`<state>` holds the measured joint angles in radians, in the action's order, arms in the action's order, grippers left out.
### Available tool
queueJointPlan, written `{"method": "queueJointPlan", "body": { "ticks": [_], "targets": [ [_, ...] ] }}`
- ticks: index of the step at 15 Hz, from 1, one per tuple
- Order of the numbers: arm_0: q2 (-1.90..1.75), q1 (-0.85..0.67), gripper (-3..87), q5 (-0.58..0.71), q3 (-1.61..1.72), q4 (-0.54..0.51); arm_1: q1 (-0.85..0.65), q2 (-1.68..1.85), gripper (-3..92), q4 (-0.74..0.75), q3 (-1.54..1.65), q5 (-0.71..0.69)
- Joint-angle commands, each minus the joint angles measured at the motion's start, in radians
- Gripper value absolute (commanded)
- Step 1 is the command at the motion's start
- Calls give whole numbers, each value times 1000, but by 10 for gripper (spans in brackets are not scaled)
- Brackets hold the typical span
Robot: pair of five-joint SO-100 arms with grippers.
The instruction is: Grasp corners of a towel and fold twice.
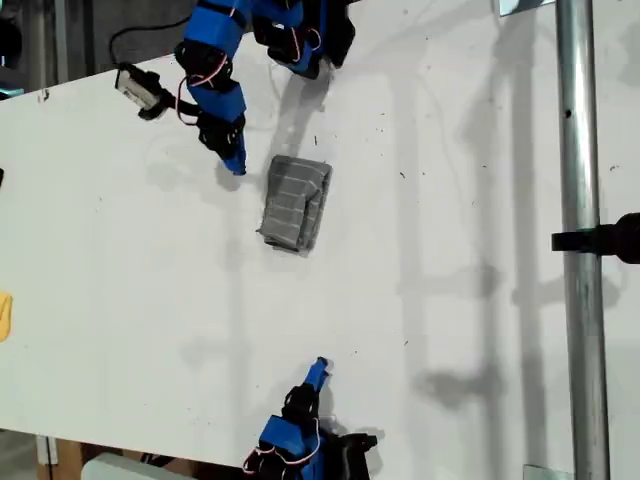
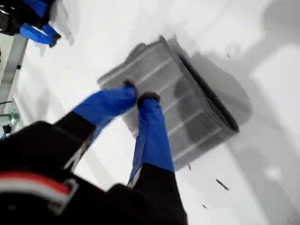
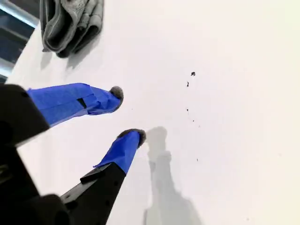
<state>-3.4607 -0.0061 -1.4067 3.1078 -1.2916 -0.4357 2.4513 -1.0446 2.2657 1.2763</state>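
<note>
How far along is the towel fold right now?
Done, apparently: the towel lies as a compact layered rectangle, stacked edges visible in my second wrist view. In hand: nothing; my first end effector is over it, nearly closed but empty, my second open and apart. Left: apparently only retracting.

Just beside the tip of my first gripper (image 1: 235, 160), toward the exterior view's right, the folded grey striped cloth towel (image 1: 295, 203) is the only thing lying on the bare white tabletop (image 1: 130, 280), and in the first wrist view the nearly closed jaws hang over its near edge (image 2: 140, 70). Ahead of my second gripper (image 1: 319, 371) (its jaws parted over bare surface) the table lies open up to the towel, well apart from it. A grey metal pole (image 1: 583, 250) with a black clamp (image 1: 600, 239) bars the exterior view's right side, and a small yellow object (image 1: 5, 316) sits at that view's left edge.
</note>
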Motion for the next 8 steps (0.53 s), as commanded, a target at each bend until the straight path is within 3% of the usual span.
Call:
{"method": "queueJointPlan", "body": {
  "ticks": [1,3,5,6,8],
  "targets": [
    [-8,14,122,339,9,-5,20,515,-3,-158,302,71],
    [-8,77,122,403,9,-5,48,824,-3,-353,477,146],
    [-8,78,122,403,9,-5,80,838,25,-367,629,264],
    [-8,78,122,405,9,-5,109,827,90,-356,634,302],
    [-8,77,122,405,9,-5,35,834,94,-359,627,296]
  ]
}}
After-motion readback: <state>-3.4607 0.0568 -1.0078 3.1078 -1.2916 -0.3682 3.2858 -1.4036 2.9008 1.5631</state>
